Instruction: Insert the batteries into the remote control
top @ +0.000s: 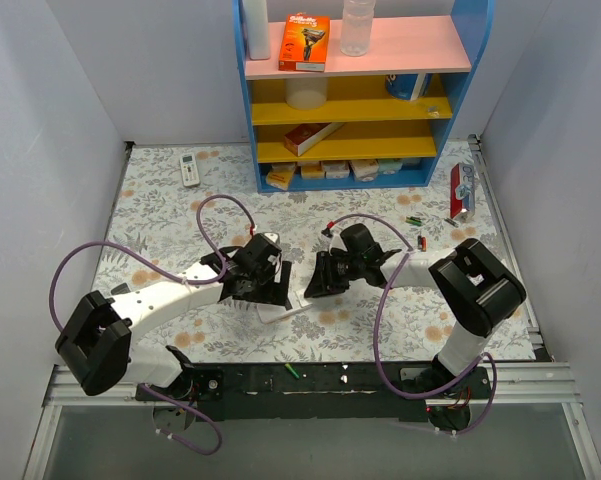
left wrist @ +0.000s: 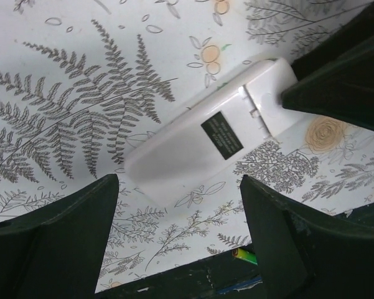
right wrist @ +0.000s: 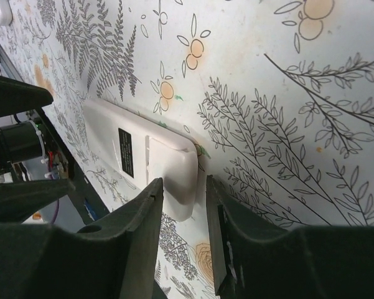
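Remote (left wrist: 193,149): back-up on tabletop (top: 160,230), beneath spread left pincer (left wrist: 177,184). Right pincer (right wrist: 183,184): narrowly parted at cover end, grip uncertain. Batteries (top: 413,220): loose beyond right pincer. Cover apparently shut; loading all outstanding.

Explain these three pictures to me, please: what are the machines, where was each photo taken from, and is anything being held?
These are two robot arms bolted at the near edge of a table. The wide picture comes from a camera above and behind them. The other two come from a camera on each wrist, so the dark shapes at the bottom are that arm's own fingers.

A white remote lies back side up between the arms. The left gripper hangs over it with its fingers wide apart, holding nothing. The right gripper has its fingers nearly together at the remote's end; I cannot tell whether it pinches it.

A few small batteries lie to the right, a second remote is at the far left, and a coloured shelf stands at the back.
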### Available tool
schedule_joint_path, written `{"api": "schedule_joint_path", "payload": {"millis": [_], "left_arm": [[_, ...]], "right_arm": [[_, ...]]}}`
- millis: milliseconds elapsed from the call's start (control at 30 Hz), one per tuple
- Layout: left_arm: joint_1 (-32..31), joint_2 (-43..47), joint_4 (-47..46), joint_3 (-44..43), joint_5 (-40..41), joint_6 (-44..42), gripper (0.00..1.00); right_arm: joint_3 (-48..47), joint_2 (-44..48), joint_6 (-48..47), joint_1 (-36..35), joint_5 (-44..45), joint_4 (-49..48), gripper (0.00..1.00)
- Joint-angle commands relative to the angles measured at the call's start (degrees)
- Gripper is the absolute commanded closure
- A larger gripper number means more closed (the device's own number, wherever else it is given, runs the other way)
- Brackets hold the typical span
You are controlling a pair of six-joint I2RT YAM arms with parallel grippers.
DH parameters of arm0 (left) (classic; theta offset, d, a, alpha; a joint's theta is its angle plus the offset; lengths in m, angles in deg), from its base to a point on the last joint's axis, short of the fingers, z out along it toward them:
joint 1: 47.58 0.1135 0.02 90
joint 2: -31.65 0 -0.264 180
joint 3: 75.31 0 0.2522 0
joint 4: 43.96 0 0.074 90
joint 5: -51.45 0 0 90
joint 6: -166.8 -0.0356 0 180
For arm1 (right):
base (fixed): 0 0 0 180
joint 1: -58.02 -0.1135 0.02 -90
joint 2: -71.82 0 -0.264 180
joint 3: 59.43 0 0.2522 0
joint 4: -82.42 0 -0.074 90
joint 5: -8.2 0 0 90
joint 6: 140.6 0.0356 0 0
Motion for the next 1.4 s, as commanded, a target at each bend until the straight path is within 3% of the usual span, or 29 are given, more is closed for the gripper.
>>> {"api": "schedule_joint_path", "payload": {"millis": [0,367,800,1100,1367], "left_arm": [[1.8,1.1,1.1,2.8,2.3,6.9,0.22],[4.0,2.2,-2.2,9.3,-2.0,14.6,0.31],[7.2,2.1,-7.4,13.3,-3.8,18.7,0.42],[8.4,-1.2,-9.9,12.7,-6.8,17.5,0.43],[8.9,-2.0,-9.7,13.2,-6.5,16.6,0.42]], "right_arm": [[-1.5,-1.3,-2.5,-1.5,3.0,1.3,0.59],[4.4,-0.5,-5.2,-4.0,8.9,0.8,0.62],[13.9,0.5,-8.0,-6.3,15.6,-6.7,0.64],[13.8,-1.4,-8.3,-6.8,18.7,-9.7,0.64],[12.3,-1.5,-6.0,-6.7,18.3,-5.4,0.64]]}}
